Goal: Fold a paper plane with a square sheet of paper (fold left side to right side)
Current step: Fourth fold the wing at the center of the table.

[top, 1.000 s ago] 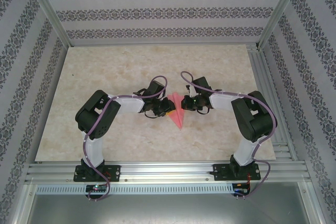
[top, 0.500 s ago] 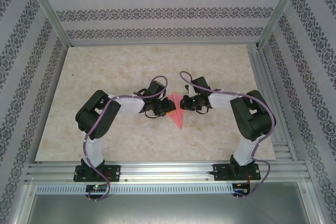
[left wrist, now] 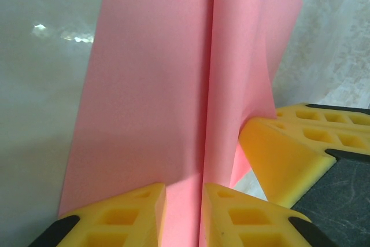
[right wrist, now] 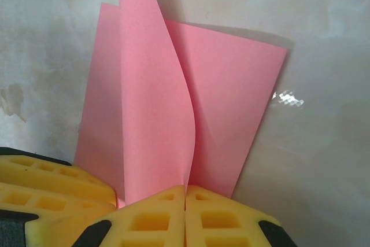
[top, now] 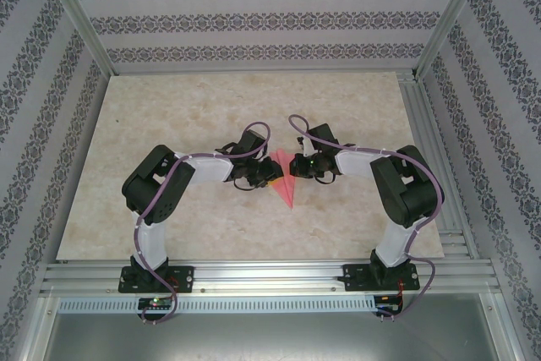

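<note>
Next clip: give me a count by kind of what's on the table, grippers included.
pink paper plane: 1
grippers with yellow jaws: 2 (left gripper, right gripper)
Total: 3

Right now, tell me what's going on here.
Two robot arms are folding a thin pink-red paper sheet, already narrowed to a point, mid-table. The right tool is shut on a raised flap of it. The left tool straddles the upright centre fold, fingers slightly apart; whether it grips is unclear.
</note>
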Controlling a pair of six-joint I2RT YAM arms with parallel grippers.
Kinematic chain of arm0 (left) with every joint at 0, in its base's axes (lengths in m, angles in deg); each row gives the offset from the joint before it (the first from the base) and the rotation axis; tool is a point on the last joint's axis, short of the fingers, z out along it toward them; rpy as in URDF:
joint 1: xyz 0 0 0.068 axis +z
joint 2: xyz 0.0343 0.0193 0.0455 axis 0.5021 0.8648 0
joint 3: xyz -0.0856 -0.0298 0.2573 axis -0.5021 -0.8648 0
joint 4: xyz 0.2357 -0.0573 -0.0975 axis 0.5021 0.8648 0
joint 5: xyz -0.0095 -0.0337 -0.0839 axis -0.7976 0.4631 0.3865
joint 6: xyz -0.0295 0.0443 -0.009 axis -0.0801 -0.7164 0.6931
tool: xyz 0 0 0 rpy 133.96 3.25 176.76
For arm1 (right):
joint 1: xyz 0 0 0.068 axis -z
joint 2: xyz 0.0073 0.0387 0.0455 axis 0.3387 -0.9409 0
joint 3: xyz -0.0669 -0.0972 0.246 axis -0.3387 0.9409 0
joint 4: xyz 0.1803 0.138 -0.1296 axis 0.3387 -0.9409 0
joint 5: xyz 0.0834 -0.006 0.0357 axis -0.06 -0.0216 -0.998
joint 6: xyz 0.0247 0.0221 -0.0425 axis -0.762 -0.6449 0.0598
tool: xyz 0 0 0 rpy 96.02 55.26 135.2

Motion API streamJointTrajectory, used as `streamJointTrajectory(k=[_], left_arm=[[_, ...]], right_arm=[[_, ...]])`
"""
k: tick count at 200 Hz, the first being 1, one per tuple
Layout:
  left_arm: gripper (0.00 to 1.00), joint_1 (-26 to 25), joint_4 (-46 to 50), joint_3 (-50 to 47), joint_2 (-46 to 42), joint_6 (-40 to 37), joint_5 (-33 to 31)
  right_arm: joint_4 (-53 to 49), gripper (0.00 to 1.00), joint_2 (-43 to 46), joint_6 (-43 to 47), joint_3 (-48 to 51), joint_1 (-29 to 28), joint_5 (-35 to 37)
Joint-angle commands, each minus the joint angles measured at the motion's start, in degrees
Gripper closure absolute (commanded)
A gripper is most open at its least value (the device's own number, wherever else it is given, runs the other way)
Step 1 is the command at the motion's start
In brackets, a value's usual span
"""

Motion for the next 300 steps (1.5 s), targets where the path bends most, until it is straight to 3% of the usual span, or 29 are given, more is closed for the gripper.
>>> streamJointTrajectory(k=[1, 75, 134, 186, 300], left_arm=[[0.73, -1.16, 4.97, -0.46, 3.09, -1.64, -2.03], [0.73, -1.13, 6.53, 0.33, 1.11, -2.55, -1.89], [0.66, 0.79, 10.30, 2.33, -5.69, -4.83, -1.71], [0.86, 0.96, 1.73, 2.85, -2.75, -0.38, 3.76], [0.90, 0.85, 0.49, 8.05, 4.10, 0.85, 4.31]], right_arm=[[0.05, 0.93, -1.55, 0.72, -0.96, -0.49, 0.98], [-2.02, 0.93, -2.51, 0.81, 0.94, -0.48, 2.57], [-3.01, 0.93, -2.56, 1.40, 0.81, -0.49, 3.01], [-3.44, 0.93, -2.36, 1.80, 0.64, -0.56, 3.13], [-3.74, 0.93, -2.28, 2.04, 0.66, -0.54, 3.12]])
